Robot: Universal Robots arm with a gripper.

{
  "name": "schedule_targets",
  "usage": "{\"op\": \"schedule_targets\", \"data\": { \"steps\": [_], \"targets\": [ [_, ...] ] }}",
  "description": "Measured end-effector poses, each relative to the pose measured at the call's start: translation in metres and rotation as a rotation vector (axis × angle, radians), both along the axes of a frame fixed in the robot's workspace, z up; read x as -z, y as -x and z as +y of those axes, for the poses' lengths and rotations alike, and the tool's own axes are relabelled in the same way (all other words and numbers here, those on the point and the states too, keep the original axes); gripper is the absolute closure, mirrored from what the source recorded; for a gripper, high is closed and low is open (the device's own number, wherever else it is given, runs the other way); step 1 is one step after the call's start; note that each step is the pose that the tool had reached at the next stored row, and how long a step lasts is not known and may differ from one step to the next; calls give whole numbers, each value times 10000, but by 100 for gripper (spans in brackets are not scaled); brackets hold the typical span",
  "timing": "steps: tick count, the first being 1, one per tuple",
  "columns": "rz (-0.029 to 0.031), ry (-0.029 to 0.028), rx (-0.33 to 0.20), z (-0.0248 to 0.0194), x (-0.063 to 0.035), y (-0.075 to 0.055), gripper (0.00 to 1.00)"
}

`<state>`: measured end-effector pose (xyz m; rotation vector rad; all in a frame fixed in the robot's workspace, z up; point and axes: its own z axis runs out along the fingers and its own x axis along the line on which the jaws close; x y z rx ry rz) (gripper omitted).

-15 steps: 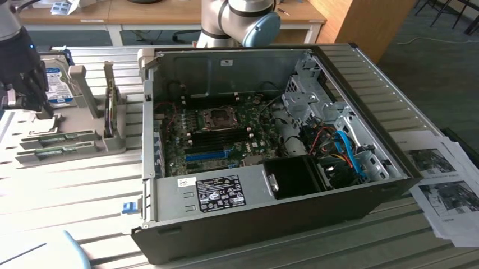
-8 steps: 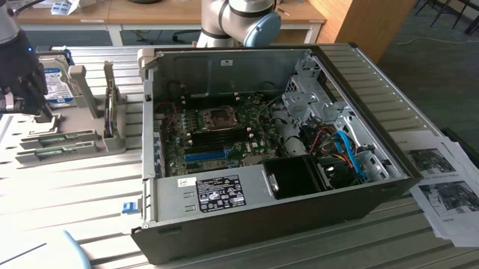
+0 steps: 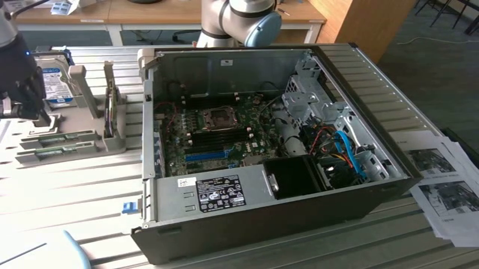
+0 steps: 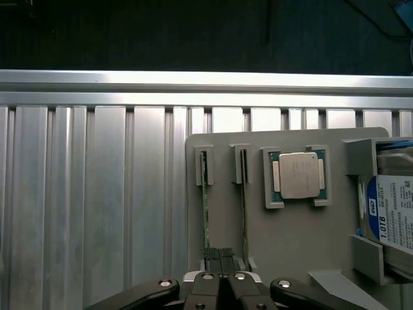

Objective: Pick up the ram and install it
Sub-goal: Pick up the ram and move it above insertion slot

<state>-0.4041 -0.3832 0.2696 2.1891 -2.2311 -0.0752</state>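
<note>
Currently the thin green circuit-board ram strip (image 4: 205,206) stands on edge in the slotted end posts of a flat grey plastic holder (image 4: 290,239), with a second green strip (image 4: 244,206) parallel and just beside it. The ram is not yet lifted. The black two-fingered tool (image 4: 219,255) is clenched with its pads together and grasps nothing. Its closing line falls between the two strips, near one end of them.

On the same holder lie a square silver-capped processor (image 4: 299,175) and, beyond it, a silver, blue-labelled hard drive (image 4: 393,216). The holder rests on the ribbed metal bench (image 4: 97,194). In the exterior view the tool (image 3: 41,115) hangs over the holder at that view's left, well apart from the open black computer case (image 3: 247,224) and the black memory slots (image 3: 224,133) on its board.

Judged procedure for a sound pick:
- Spread the jaws before descending (shut pads would strike the strip's edge).
- Centre across the strip's thickness, clear of its neighbour.
- Grip the bare upper edge and draw straight out of the posts, keeping it level.
</note>
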Motion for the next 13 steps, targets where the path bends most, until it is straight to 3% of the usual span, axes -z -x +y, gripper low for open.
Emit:
{"op": "schedule_targets", "data": {
  "steps": [6, 13],
  "targets": [
    [0, 0, 0, -76, 0, 0, 91],
    [-2, -2, 0, -80, 11, 0, 91]
  ]
}}
